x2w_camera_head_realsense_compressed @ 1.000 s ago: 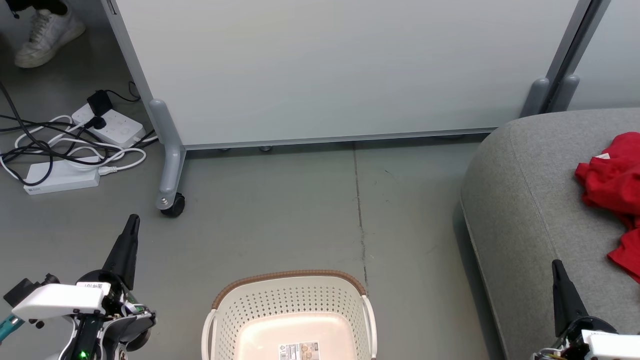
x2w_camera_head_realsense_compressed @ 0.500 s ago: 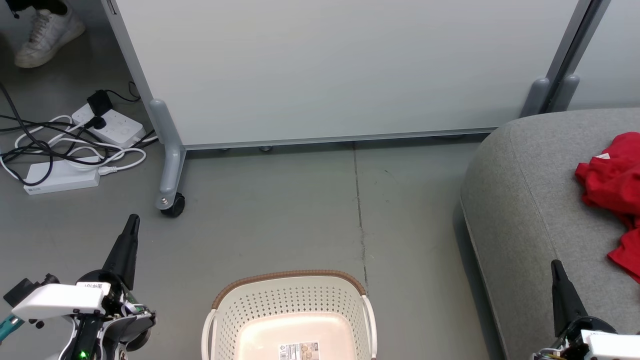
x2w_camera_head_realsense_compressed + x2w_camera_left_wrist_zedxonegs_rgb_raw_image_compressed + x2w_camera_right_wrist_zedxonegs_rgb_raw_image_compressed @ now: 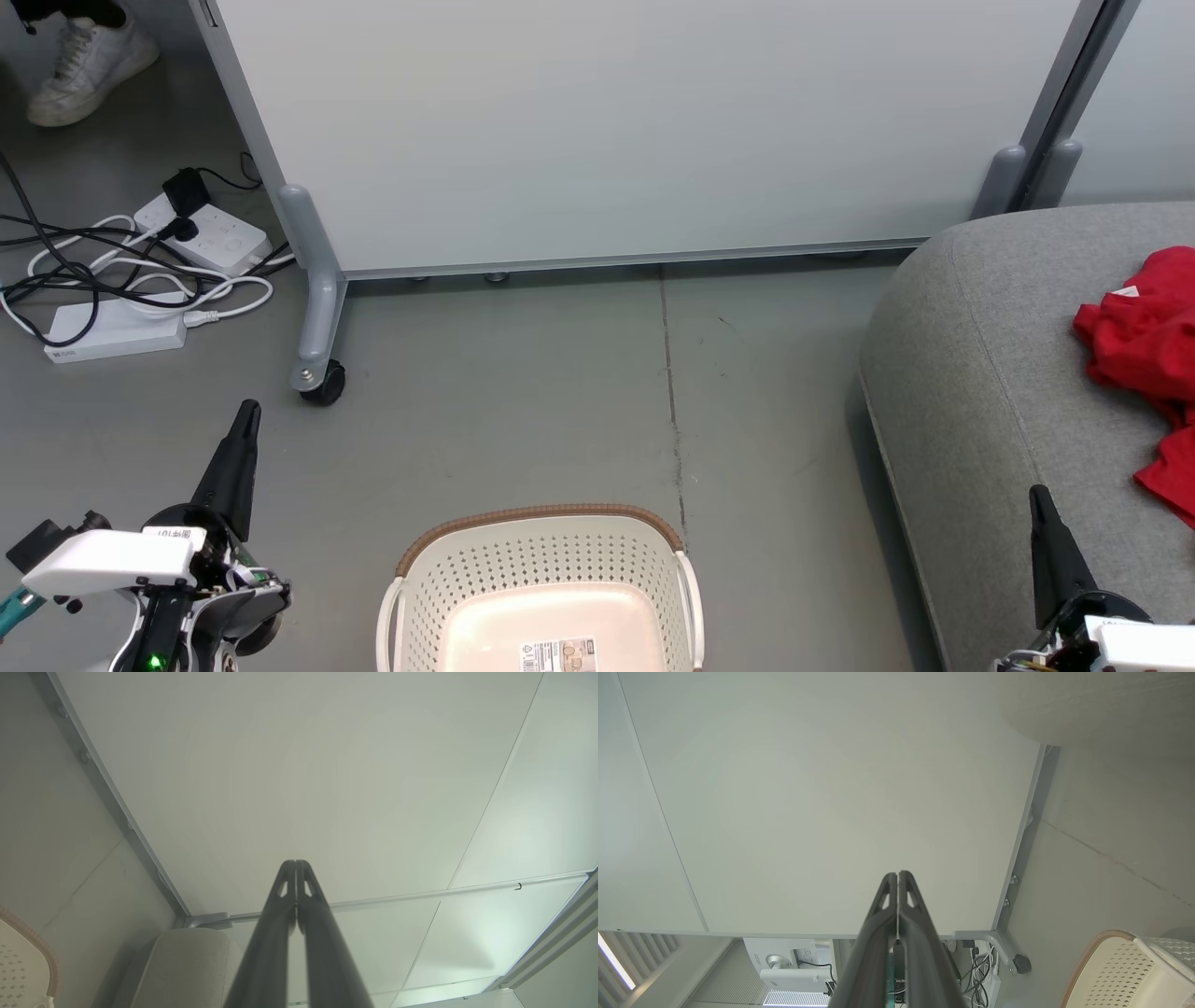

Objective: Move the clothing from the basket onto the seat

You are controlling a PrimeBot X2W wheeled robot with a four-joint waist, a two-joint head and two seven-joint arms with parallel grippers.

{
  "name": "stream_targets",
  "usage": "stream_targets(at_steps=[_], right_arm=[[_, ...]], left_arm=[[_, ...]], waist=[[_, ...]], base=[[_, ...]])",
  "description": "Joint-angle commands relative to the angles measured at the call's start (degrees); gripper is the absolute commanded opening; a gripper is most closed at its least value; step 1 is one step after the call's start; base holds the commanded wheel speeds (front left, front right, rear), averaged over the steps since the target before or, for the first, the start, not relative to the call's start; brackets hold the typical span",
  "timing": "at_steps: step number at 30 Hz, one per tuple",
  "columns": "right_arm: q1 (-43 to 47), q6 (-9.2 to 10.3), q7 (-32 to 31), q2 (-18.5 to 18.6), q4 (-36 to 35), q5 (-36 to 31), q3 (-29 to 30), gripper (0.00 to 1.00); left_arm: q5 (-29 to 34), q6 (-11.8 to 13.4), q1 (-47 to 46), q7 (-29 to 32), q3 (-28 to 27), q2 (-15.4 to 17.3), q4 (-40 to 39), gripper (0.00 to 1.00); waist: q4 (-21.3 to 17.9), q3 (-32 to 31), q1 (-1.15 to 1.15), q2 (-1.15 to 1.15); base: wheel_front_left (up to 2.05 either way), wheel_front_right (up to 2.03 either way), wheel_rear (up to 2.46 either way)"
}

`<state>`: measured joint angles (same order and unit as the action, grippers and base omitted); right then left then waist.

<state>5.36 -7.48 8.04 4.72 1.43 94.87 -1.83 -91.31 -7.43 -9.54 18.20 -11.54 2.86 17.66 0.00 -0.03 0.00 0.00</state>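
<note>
Two grippers sit low in my head view, both with their dark fingers pressed together and gripping nothing. The left gripper (image 3: 247, 415) points up from the lower left above the grey floor (image 3: 560, 392). The right gripper (image 3: 1036, 499) points up from the lower right, in front of the seat's near edge. Each wrist view confirms it: the left gripper (image 3: 295, 868) and the right gripper (image 3: 897, 877) show their fingertips meeting, aimed at a pale panel.

One basket (image 3: 541, 515) stands at bottom centre between the two arms, cream and perforated with a brown rim band. Its bare inner floor shows one label (image 3: 558, 653).

One grey seat (image 3: 990, 373) fills the right side, well apart from the basket. The clothing (image 3: 1144, 336) lies on it as one crumpled red heap, cut off by the picture's right edge. I cannot count the separate garments.

One white partition panel (image 3: 653, 131) stands behind, on a grey leg with one black castor (image 3: 324, 383). At the far left lie two white power strips (image 3: 210, 233) among tangled cables. One white shoe (image 3: 89, 61) of a person shows at top left.
</note>
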Motion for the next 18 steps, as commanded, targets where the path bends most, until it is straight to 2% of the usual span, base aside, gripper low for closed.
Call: stream_targets(at_steps=[1, 18], right_arm=[[0.69, -0.03, 0.08, 0.44, -0.1, 0.32, 0.18, 0.0], [0.69, -0.02, 0.44, 0.64, -0.12, 0.57, -0.11, 0.0]], left_arm=[[0.16, -0.16, -0.42, 0.24, -0.23, 0.21, -0.14, 0.0], [0.18, -0.16, -0.42, 0.27, -0.24, 0.2, -0.14, 0.0]], waist=[[0.0, 0.0, 0.0, 0.0], [0.0, 0.0, 0.0, 0.0]], base=[[0.0, 0.0, 0.0], [0.0, 0.0, 0.0]])
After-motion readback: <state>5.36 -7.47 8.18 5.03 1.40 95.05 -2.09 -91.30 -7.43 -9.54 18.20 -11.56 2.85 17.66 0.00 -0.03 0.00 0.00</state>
